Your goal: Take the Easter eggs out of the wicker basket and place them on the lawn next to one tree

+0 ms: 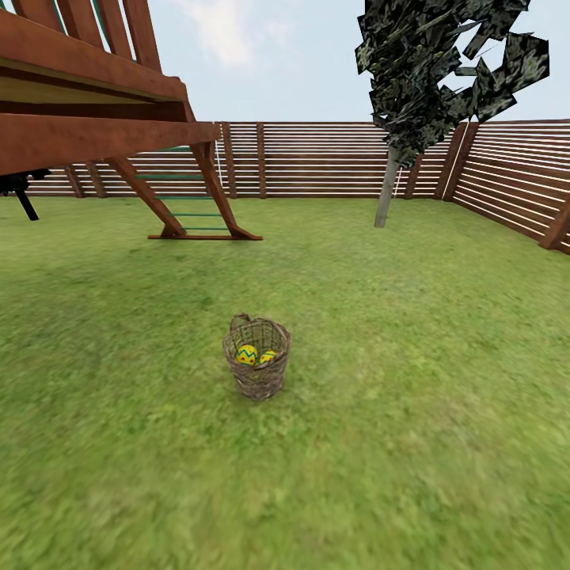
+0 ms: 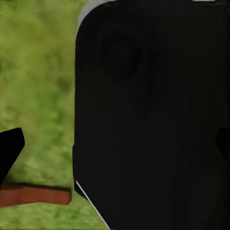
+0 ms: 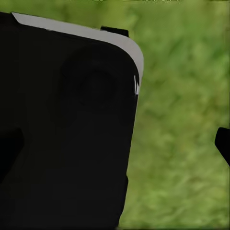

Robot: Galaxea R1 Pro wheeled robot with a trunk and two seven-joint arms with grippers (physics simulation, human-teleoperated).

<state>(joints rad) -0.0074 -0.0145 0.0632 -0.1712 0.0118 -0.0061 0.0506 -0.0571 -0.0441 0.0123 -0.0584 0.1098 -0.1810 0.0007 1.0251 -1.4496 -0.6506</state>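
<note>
A wide green lawn (image 1: 412, 443) fills the head view, shut in at the back and right by a brown fence (image 1: 332, 158) of horizontal wooden slats. A small round wicker basket (image 1: 257, 378) stands upright on the grass near the middle of the scene, with a little loop handle at its far left rim. Inside it, two yellow eggs (image 1: 247, 355) with blue zigzag bands and red marks show side by side through the open top; a third egg cannot be made out. A tree (image 1: 387, 186) with a straight pale grey trunk and dark mottled leaf clumps grows well behind the basket and to its right, just in front of the fence. A large reddish-brown wooden play frame (image 1: 95, 103) with slanted legs and green rungs stands at the far left, well apart from the basket.

In the left wrist view, a big black body with a pale edge blocks most of the scene; a dark fingertip (image 2: 10, 151) shows at the side over grass, near a brown wooden beam (image 2: 33, 195). In the right wrist view, a similar black body covers much of the grass, and a dark fingertip (image 3: 223, 143) shows at the edge. Both claws look open.
</note>
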